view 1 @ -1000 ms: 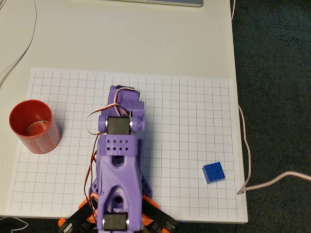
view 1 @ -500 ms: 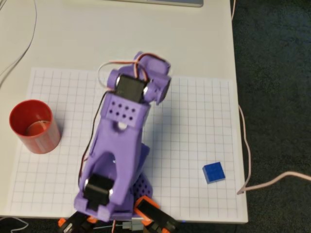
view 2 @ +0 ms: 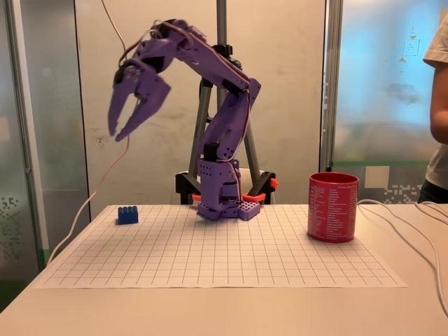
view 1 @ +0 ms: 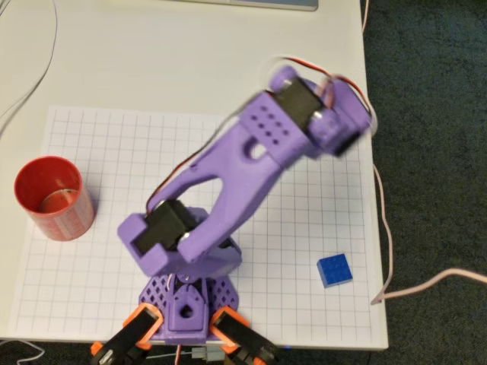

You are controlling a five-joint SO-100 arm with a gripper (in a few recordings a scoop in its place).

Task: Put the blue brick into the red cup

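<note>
The blue brick [view 1: 335,270] lies on the grid sheet near its front right corner in the overhead view; in the fixed view the blue brick [view 2: 127,215] sits at the sheet's far left. The red cup [view 1: 67,220] stands upright on the sheet's left edge in the overhead view, and the red cup [view 2: 333,208] is at the right in the fixed view. My purple gripper [view 2: 116,135] hangs high above the table, above the brick's side, fingers pointing down, open and holding nothing. From overhead its blurred wrist [view 1: 327,114] covers the fingers.
The white grid sheet [view 1: 289,190] covers most of the table. The table's right edge runs just beyond the brick, with a pale cable [view 1: 384,228] along it. Cables [view 2: 413,231] trail beside the cup. A person's arm [view 2: 439,105] shows at the right edge. A tripod [view 2: 221,42] stands behind the arm's base.
The arm has unfolded from over its base and swung to the right in the overhead view, toward the brick's side. Brick and cup have not moved.
</note>
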